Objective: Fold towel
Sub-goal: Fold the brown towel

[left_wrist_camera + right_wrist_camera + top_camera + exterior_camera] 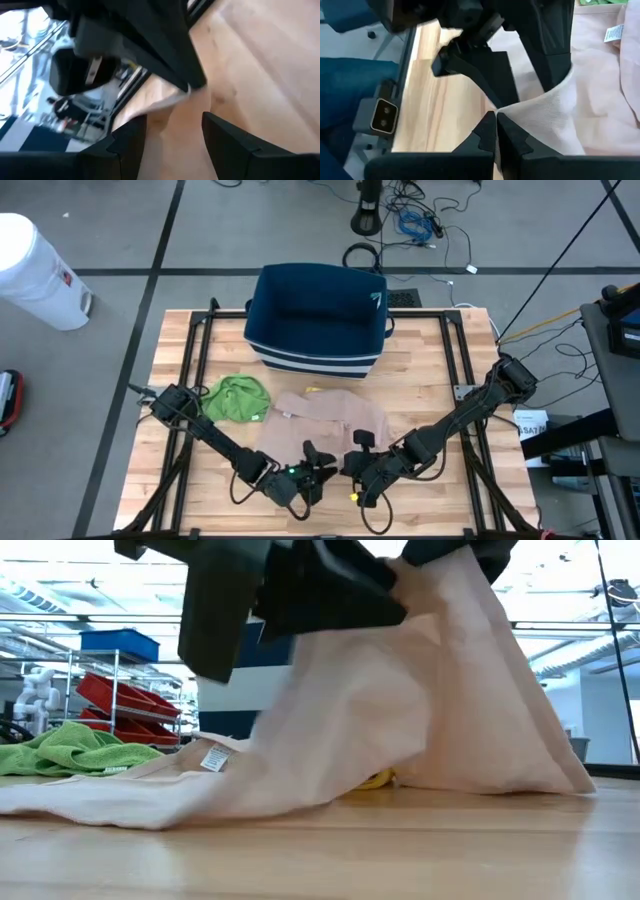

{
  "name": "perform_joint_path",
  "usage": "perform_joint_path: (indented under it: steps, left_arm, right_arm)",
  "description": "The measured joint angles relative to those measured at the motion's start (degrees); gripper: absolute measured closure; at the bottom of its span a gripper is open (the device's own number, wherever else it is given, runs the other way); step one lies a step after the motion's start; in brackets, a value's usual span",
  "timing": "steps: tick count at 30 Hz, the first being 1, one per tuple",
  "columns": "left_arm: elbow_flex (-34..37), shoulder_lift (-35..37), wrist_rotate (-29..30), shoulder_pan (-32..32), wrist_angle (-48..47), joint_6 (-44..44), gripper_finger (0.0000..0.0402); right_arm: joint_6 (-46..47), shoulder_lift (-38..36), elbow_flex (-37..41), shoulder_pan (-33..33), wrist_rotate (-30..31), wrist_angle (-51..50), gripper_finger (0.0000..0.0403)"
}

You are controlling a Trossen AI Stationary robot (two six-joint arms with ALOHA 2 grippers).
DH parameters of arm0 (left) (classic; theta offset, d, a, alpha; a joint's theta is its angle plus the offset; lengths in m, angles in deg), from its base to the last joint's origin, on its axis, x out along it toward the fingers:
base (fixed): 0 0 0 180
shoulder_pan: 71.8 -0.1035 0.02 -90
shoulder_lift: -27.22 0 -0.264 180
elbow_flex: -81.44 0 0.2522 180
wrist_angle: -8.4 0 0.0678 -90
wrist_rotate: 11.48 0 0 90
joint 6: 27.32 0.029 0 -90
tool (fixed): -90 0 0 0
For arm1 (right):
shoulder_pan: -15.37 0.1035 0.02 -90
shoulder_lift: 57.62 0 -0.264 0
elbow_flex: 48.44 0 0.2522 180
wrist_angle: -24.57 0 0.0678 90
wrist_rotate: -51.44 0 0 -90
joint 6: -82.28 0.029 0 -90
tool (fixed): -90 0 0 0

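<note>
The pale beige cloth towel (pixel 330 420) lies on the wooden desk (pixel 420 370), in front of the navy fabric bin (pixel 316 315). Its white label (pixel 214 758) is unreadable. The right gripper (pixel 495 131) has its fingers closed, pinching the towel's near edge. The left gripper (pixel 172 135) has its fingers spread, holding nothing.

There is one beige towel (pixel 335 420), one green cloth (pixel 237 397) and one dark blue basket (pixel 318 315) on one wooden table (pixel 430 380). Two arms work over it, so there are two grippers: the left gripper (pixel 318 468) and the right gripper (pixel 352 467). One small yellow thing (pixel 376 780) lies under the towel. One white bin (pixel 35 272) stands on the floor.
</note>
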Motion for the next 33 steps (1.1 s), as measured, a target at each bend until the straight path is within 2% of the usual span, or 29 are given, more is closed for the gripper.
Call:
perform_joint_path:
  steps: [4,13,19,26,33]
  left_arm:
    - [0.01,-0.01,3.95,0.46,-0.03,0.43,0.0208]
    - [0.01,-0.01,4.12,0.8,-0.53,1.94,0.03]
    - [0.01,-0.01,4.19,2.36,-2.69,3.16,0.0307]
    - [0.01,-0.01,10.24,5.59,-7.17,7.47,0.0307]
    - [0.01,-0.01,10.36,5.49,-12.06,4.45,0.0307]
  right_arm:
    - [0.92,-0.03,0.0,-0.09,0.1,-1.02,0.0403]
    - [1.64,-0.03,0.0,0.0,-0.05,-1.09,0.0403]
    - [2.94,-0.03,0.0,0.02,-0.1,-1.53,0.0403]
    - [3.05,-0.03,0.0,0.02,-0.08,-1.48,0.0403]
    - [2.69,-0.1,0.0,-0.43,-0.02,-1.11,0.0403]
